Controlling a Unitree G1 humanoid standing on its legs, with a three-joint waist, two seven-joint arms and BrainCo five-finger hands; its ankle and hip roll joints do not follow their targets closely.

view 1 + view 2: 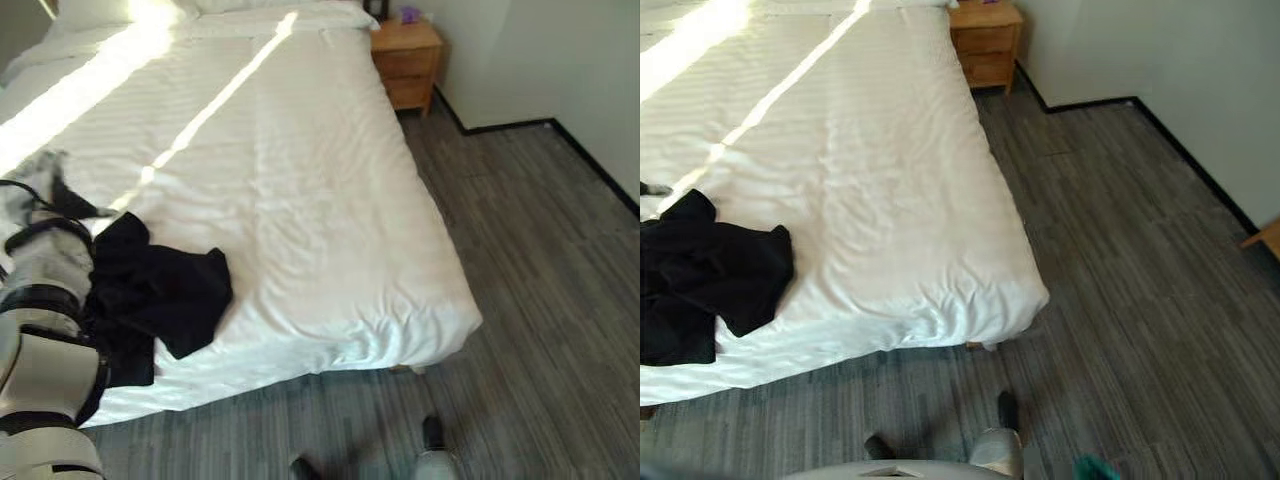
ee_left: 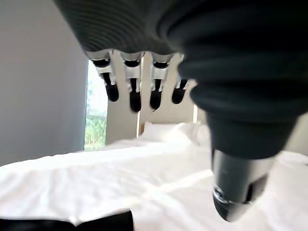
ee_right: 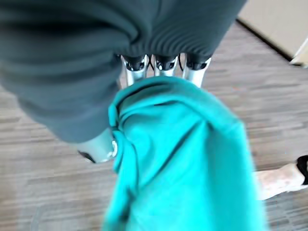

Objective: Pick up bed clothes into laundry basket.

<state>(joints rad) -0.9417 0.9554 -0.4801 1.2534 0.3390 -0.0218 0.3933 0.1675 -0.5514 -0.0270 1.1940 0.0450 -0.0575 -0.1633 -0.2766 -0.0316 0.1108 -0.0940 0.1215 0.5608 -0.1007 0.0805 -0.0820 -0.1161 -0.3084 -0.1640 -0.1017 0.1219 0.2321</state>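
A black garment lies crumpled on the white bed near its foot, at the left. My left hand shows beside it at the left edge. My left hand hovers over the bed with its fingers straight and holds nothing; the black garment's edge shows just below it. My right hand hangs low over the floor, fingers and thumb curled round a teal cloth. A corner of this teal cloth peeks in at the bottom right of the right eye view.
A wooden nightstand stands at the head of the bed by the wall. Grey plank floor runs wide along the bed's right side and foot. Pillows lie at the far end.
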